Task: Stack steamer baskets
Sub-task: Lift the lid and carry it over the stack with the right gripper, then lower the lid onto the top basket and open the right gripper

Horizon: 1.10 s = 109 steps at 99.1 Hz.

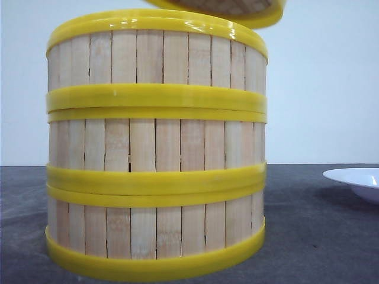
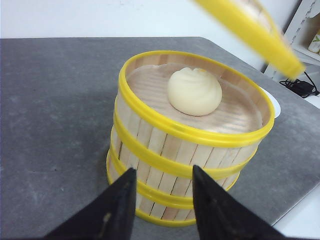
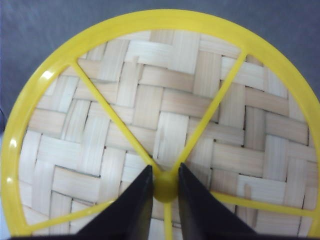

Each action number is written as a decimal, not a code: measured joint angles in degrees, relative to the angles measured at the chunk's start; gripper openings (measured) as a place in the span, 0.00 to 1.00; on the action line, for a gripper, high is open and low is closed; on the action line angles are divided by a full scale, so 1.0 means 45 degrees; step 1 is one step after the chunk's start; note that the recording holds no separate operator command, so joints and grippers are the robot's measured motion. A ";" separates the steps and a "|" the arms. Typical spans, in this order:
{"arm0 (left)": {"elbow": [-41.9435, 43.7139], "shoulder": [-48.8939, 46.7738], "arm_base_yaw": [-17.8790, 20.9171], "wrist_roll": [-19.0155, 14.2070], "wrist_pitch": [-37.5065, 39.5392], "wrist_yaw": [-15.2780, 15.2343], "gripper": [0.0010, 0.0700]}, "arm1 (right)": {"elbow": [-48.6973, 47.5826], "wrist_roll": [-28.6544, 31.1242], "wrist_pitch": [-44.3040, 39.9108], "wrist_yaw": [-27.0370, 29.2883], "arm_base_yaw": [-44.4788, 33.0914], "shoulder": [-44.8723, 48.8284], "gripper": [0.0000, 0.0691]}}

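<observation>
Three steamer baskets [image 1: 156, 148] stand stacked upright on the table, near the front. Pale bamboo slats, glossy yellow rims; the top one is open

The woven lid [image 1: 237, 12] is running off the front view's top edge, its rim and part of its underside showing, and it is blurring in the left wrist view. The white plate [image 1: 358, 180] is being cut by the right edge there. The steamer baskets [image 2: 185, 145] are hiding most of it from the left wrist.

wall [image 1: 320, 71]: plain white; table [image 1: 308, 236]: dark grey, matte; light: even
</observation>
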 joint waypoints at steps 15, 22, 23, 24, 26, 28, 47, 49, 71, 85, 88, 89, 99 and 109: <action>0.0000 0.0000 0.0000 0.0000 -0.0005 0.0000 0.27 | 0.0000 -0.0204 -0.0384 0.0379 0.0379 0.0597 0.08; 0.0000 0.0000 0.0000 0.0000 0.0000 0.0000 0.27 | 0.0000 -0.0253 -0.0389 0.0374 0.0573 0.0821 0.08; 0.0000 0.0000 0.0000 0.0000 -0.0005 0.0000 0.27 | 0.0000 -0.0262 -0.0389 0.0369 0.0602 0.0845 0.08; 0.0000 0.0000 0.0000 0.0000 -0.0005 0.0000 0.27 | 0.0000 -0.0272 -0.0389 0.0374 0.0631 0.0884 0.08; 0.0000 0.0000 0.0000 0.0000 -0.0005 0.0000 0.27 | 0.0000 -0.0282 -0.0389 0.0369 0.0675 0.0937 0.08; 0.0000 0.0000 0.0000 0.0000 0.0000 0.0000 0.27 | 0.0000 -0.0291 -0.0389 0.0374 0.0699 0.0986 0.08; 0.0000 0.0000 0.0000 0.0000 -0.0005 0.0000 0.27 | 0.0000 -0.0325 -0.0384 0.0646 0.0928 0.1506 0.08; 0.0000 0.0000 0.0000 0.0000 0.0000 0.0000 0.27 | 0.0000 -0.0325 -0.0389 0.0646 0.0933 0.1540 0.08; 0.0000 0.0000 0.0000 0.0000 -0.0005 0.0005 0.27 | 0.0000 -0.0335 0.0000 0.0665 0.1248 0.1564 0.08; 0.0000 0.0000 0.0000 0.0000 -0.0005 0.0005 0.27 | 0.0000 -0.0335 -0.0010 0.0656 0.1345 0.1564 0.08; 0.0000 0.0000 0.0000 0.0000 -0.0005 0.0000 0.27 | 0.0000 -0.0335 -0.0010 0.0656 0.1345 0.1564 0.08; 0.0000 0.0000 0.0000 0.0000 -0.0005 0.0000 0.27 | 0.0000 -0.0335 -0.0010 0.0656 0.1345 0.1564 0.08; 0.0000 0.0000 0.0000 0.0000 -0.0005 0.0005 0.27 | 0.0000 -0.0335 -0.0078 0.0733 0.1341 0.1579 0.08; 0.0000 0.0000 0.0000 -0.0005 -0.0005 0.0010 0.27 | 0.0000 -0.0418 -0.0117 0.0942 0.1341 0.1695 0.08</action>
